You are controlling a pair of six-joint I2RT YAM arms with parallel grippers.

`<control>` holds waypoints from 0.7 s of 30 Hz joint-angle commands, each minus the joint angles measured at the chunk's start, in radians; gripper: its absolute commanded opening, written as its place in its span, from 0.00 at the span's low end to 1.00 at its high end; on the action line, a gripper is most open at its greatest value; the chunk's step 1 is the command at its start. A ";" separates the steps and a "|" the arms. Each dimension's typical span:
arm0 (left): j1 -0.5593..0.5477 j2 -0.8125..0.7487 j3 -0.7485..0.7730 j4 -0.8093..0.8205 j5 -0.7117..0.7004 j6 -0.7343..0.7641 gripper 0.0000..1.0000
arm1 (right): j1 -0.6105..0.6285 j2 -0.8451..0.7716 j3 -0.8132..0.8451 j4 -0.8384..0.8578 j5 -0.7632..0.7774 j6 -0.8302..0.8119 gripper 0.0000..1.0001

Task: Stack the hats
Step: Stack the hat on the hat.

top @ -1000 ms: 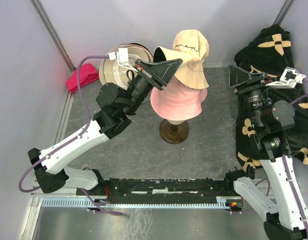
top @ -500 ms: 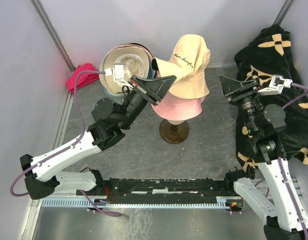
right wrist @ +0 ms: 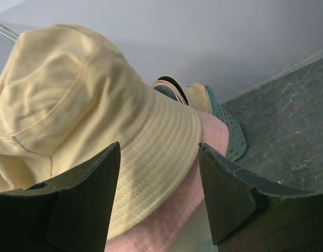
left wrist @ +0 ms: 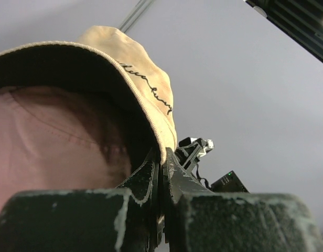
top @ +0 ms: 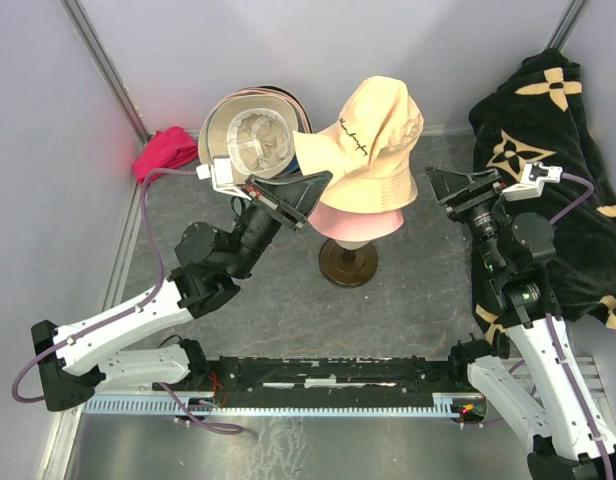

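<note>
My left claw [left wrist: 160,157] is pinched together on the brim edge of the tan hat [top: 373,130], with the cloth caught between my two fingers. My left wrist view looks up under that brim from below. In the top view the tan hat is just above the middle of the frame. It is tilted, with the brim I hold lifted on its left side and the crown leaning toward the upper right. It lies over the pink hat [top: 360,223], which sits on a stand [top: 348,262] at the centre of the grey table [top: 278,290], and only the pink hat's lower brim shows under the tan one. My right claw [top: 440,185] hangs just right of both hats with its fingers spread apart and nothing between them. In its wrist view the tan brim and a strip of pink fill the gap between the two black fingers [right wrist: 93,181]. A pile of hats [top: 250,135], the top one cream and upside down, sits in the upper left. A magenta cloth [top: 166,150] lies beside it at the left wall, and a black cloth [top: 548,130] with beige flowers covers the right side.
</note>
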 commanded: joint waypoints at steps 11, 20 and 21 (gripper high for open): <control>-0.008 -0.100 -0.196 0.197 -0.125 -0.091 0.03 | 0.001 0.082 0.138 0.040 -0.014 -0.081 0.71; -0.008 -0.142 -0.299 0.215 -0.188 -0.179 0.03 | 0.001 0.177 0.182 0.051 -0.057 -0.074 0.72; -0.009 -0.147 -0.314 0.218 -0.194 -0.188 0.03 | 0.001 0.179 0.181 0.051 -0.059 -0.072 0.72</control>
